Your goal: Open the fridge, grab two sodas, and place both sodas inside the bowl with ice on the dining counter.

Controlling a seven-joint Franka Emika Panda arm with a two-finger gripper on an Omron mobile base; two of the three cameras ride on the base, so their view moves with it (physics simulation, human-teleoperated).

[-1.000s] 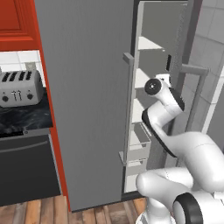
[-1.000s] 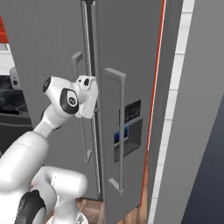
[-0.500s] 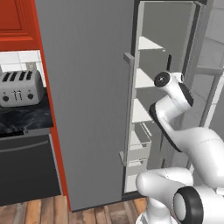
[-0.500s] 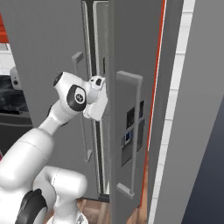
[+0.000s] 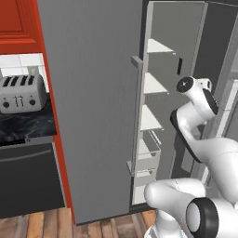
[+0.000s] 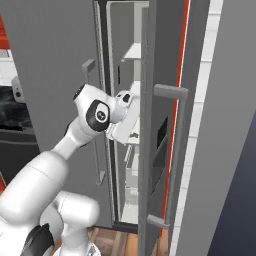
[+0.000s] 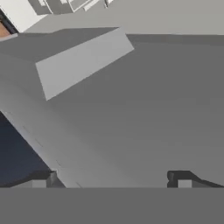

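Fridge (image 5: 97, 93) stands partly open, white shelves (image 5: 151, 83) visible in the gap. Gripper (image 7: 111, 183) spread wide, holding nothing, facing a plain grey fridge surface. Toaster (image 5: 21, 93) sits on the black worktop (image 5: 23, 128) at left.

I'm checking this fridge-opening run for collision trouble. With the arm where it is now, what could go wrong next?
1. The fridge's right door stands only partly open, and the arm reaches through a narrow gap; its elbow could catch the door edge.
2. The open end effector sits very close to a grey inner surface, so pushing on may ram it.
3. No sodas show on the visible shelves, so a reach could be blind.
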